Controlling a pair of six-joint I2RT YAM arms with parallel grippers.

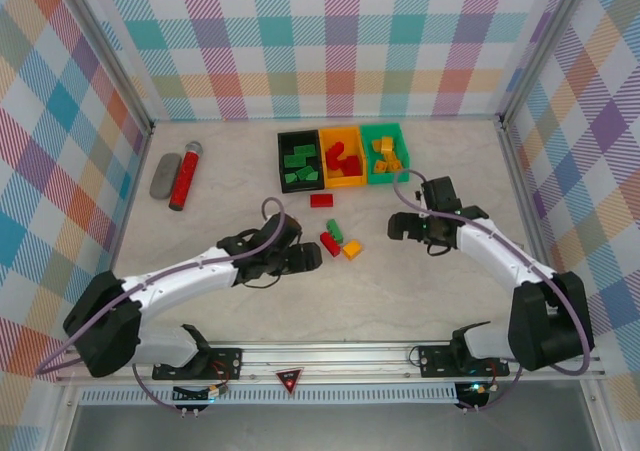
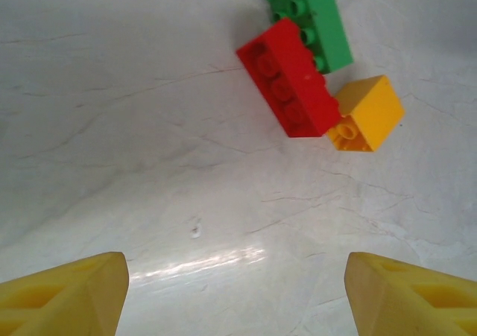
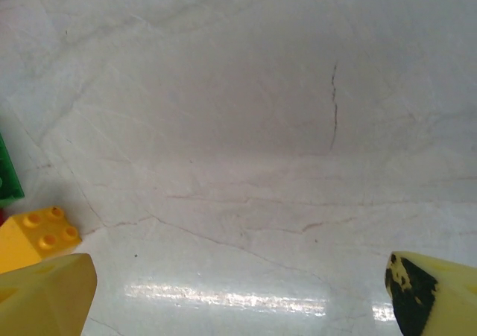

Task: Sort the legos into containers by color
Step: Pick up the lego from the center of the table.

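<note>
Three containers stand in a row at the back: a black one point(image 1: 299, 158) holding green legos, an orange one point(image 1: 343, 156) holding red legos, and a green one point(image 1: 383, 152) holding yellow legos. A loose red brick point(image 1: 321, 200) lies in front of them. Nearer, a green brick point(image 1: 335, 231) point(image 2: 313, 19), a red brick point(image 1: 329, 243) point(image 2: 291, 79) and a yellow brick point(image 1: 352, 250) point(image 2: 367, 114) point(image 3: 33, 235) lie clustered. My left gripper point(image 1: 310, 258) point(image 2: 237, 291) is open and empty, just left of the cluster. My right gripper point(image 1: 405, 228) point(image 3: 238, 299) is open and empty, to its right.
A long red cylinder with a grey tip point(image 1: 185, 175) and a grey oval object point(image 1: 165, 175) lie at the back left. Plaid walls close the table on three sides. Bare marbled tabletop lies under both grippers.
</note>
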